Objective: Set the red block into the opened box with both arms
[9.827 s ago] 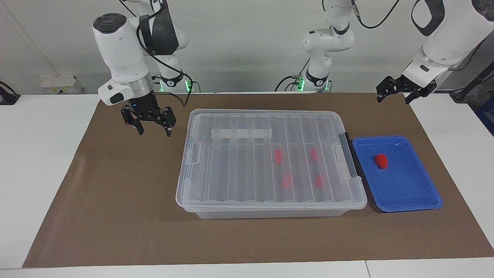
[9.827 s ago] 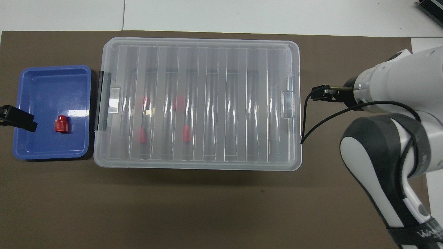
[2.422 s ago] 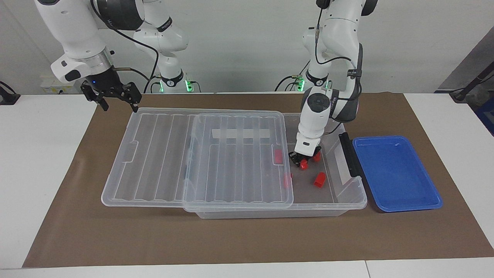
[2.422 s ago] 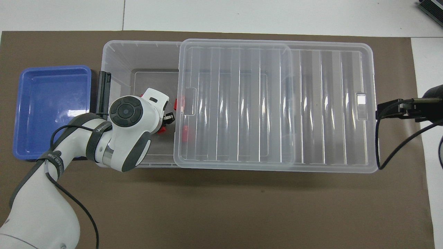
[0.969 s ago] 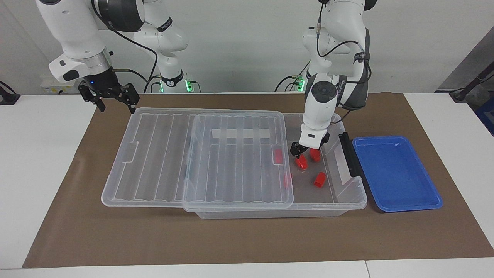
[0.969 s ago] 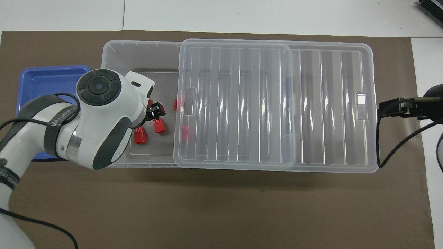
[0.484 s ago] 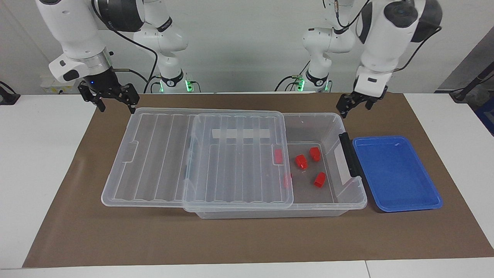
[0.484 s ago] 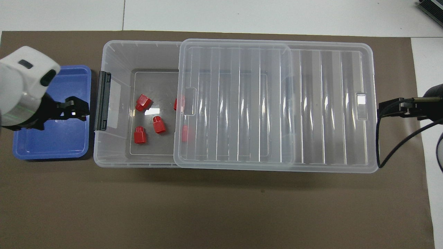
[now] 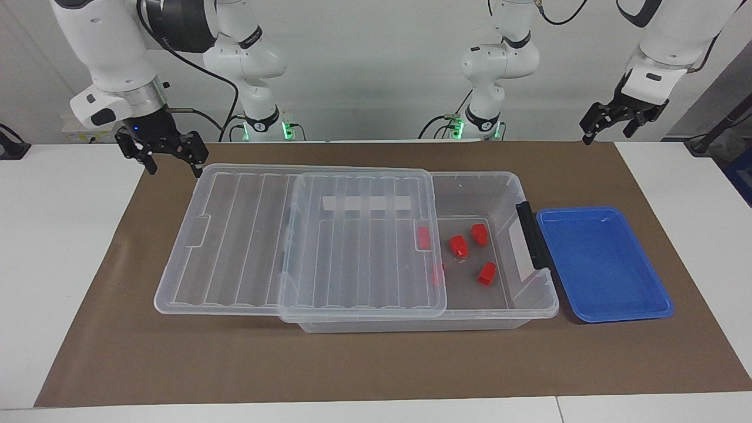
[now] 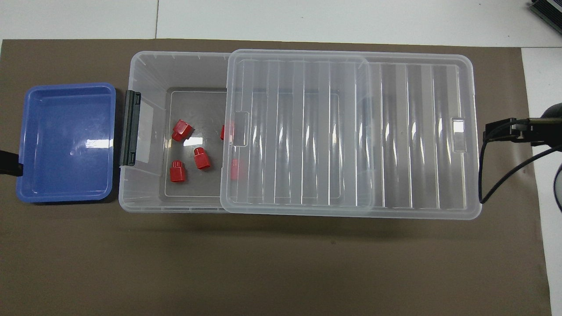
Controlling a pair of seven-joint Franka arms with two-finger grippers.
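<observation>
- Left tool [image 9: 607, 122], black and two-fingered, is hanging in the air over the brown paper mat [image 9: 176, 352] at the left arm's end of the tabletop [image 9: 59, 264]; its fingers are standing apart and gripping nothing.
- Shallow blue plastic tray [image 9: 605, 264] is lying below this tool, toward the table's middle, with nothing showing inside it.
- Right tool [image 9: 170, 154], also black and two-fingered, is hovering just off the corner of the ribbed see-through lid [image 9: 247, 235] at the right arm's end; its fingers are spread wide and holding nothing, and I cannot tell whether a fingertip is touching the lid's rim.
- Large clear plastic box [image 9: 517, 305] is sitting between the two tools, its lid slid toward the right tool and overhanging that end, so the end toward the left tool is lying uncovered.
- Dark grey end latch [image 9: 531, 235] is showing on the box wall next to the blue tray.
- Small bright red plastic block [image 9: 459, 246] is resting on the box floor in the uncovered part, well apart from both tools.
- Two more red blocks [image 9: 479, 234] [image 9: 486, 273] are lying near it in the open section; two further red blocks [image 9: 423, 237] [image 9: 437, 275] are showing through the lid's edge.
- In the overhead view the right tool [image 10: 500, 131] is pointing at the lid's [image 10: 351, 131] short end, level with its small handle tab, and only a dark tip of the left tool [image 10: 9, 163] is showing, at the tray's [image 10: 66, 193] outer edge.
</observation>
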